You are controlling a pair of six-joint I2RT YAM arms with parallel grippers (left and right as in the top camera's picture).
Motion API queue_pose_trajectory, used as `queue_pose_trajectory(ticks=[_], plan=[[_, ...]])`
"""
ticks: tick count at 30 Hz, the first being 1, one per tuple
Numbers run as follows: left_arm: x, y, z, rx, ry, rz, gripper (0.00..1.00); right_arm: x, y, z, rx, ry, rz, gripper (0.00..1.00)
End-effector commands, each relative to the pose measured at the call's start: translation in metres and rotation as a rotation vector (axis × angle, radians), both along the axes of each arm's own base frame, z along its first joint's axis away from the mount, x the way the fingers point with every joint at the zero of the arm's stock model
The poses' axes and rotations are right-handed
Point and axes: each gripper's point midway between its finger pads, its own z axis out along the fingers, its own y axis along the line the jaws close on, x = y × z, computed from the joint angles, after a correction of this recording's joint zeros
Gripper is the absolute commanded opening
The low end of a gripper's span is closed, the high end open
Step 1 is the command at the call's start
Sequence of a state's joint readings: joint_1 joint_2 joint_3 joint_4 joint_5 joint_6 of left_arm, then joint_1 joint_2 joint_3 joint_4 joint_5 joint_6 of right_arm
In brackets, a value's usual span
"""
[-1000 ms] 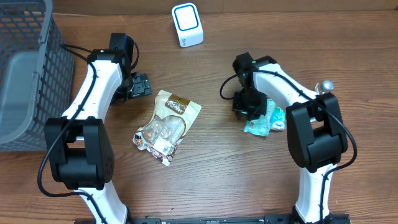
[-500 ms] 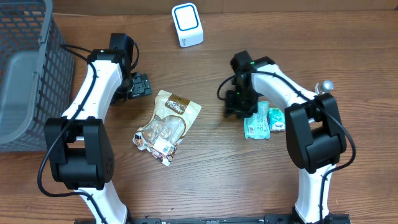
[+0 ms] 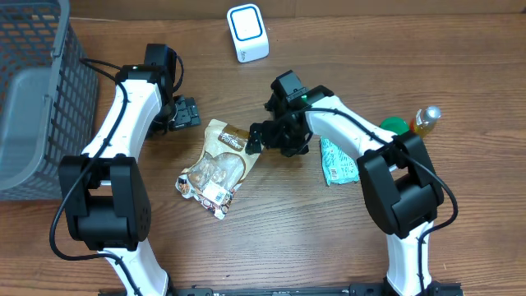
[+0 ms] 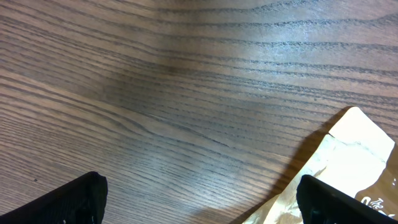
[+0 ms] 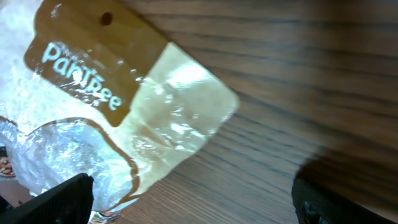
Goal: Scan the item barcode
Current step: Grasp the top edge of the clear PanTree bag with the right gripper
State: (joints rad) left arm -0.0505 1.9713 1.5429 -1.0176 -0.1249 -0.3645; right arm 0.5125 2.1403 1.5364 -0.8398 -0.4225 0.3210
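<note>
A grey basket [image 3: 33, 90] stands at the far left, probably there for finished goods. Beside it the left gripper [image 3: 187, 113] sits low over bare wood, fingers spread wide and empty, just off a corner of the snack pouch [image 3: 220, 164]. The pouch lies flat on the table [image 3: 288, 247], well short of the white scanner [image 3: 247, 33] at the back edge. The right gripper [image 3: 261, 136], its fingers also apart and holding nothing, hovers at the pouch's brown top edge, seemingly lined up for a pick. A teal packet [image 3: 337, 160] lies further right, near a small bottle [image 3: 426, 117].
</note>
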Motion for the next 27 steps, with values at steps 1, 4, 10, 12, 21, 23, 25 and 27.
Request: queue_pose_trajectory(ticks=[1, 4, 10, 12, 21, 23, 25, 27], plan=[[0.005, 0.0, 0.011, 0.012, -0.032, -0.007, 1.0, -0.022, 0.003, -0.033, -0.046, 0.059, 0.039, 1.0], [0.005, 0.0, 0.011, 0.012, -0.032, -0.007, 1.0, -0.024, 0.013, -0.032, -0.034, 0.036, 0.061, 1.0], [0.005, 0.0, 0.011, 0.012, -0.032, -0.007, 1.0, -0.027, 0.03, -0.031, -0.017, -0.006, 0.108, 1.0], [0.005, 0.0, 0.011, 0.012, -0.032, -0.007, 0.99, -0.026, 0.03, -0.033, -0.045, -0.028, 0.112, 1.0], [0.005, 0.0, 0.011, 0.012, -0.032, -0.007, 1.0, -0.019, 0.02, -0.038, -0.115, -0.07, 0.1, 1.0], [0.005, 0.0, 0.011, 0.012, -0.032, -0.007, 0.99, -0.019, 0.02, -0.038, -0.117, -0.067, 0.1, 1.0], [0.005, 0.0, 0.011, 0.012, -0.032, -0.007, 0.99, -0.021, 0.019, -0.039, -0.12, -0.062, 0.101, 1.0], [0.004, 0.0, 0.011, 0.012, -0.031, -0.007, 1.0, -0.021, 0.018, -0.039, -0.121, -0.06, 0.101, 1.0]])
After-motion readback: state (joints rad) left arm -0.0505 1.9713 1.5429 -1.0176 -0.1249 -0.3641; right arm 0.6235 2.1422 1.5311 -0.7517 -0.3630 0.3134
